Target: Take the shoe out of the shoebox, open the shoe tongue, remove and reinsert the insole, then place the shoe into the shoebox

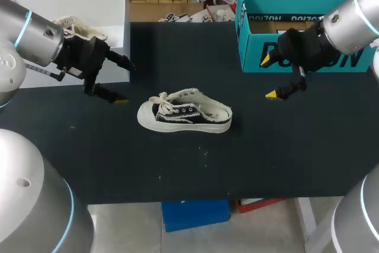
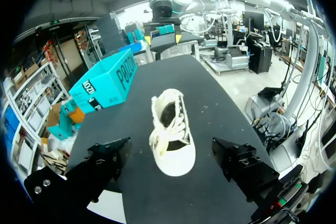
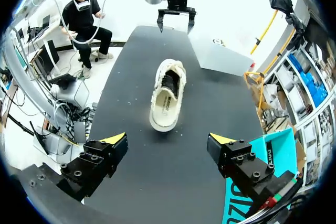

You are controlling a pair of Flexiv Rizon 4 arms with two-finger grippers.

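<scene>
A black canvas shoe [image 1: 185,115] with a white sole and white laces lies on its sole in the middle of the black table [image 1: 177,170], toe to the left. My left gripper [image 1: 125,82] hangs open to its left, well above the table, nothing between its fingers. In the left wrist view the shoe [image 2: 170,135] lies ahead of the open left gripper [image 2: 170,144], toe nearest. My right gripper [image 1: 268,77] stands open to the shoe's right, in front of the teal shoebox [image 1: 296,34]. The right wrist view has the shoe [image 3: 168,95] heel-first ahead of the open right gripper [image 3: 168,140].
The open teal shoebox stands at the back right. A white box [image 1: 89,10] at the back left holds another light shoe [image 1: 77,28]. The table's front half is bare black cloth.
</scene>
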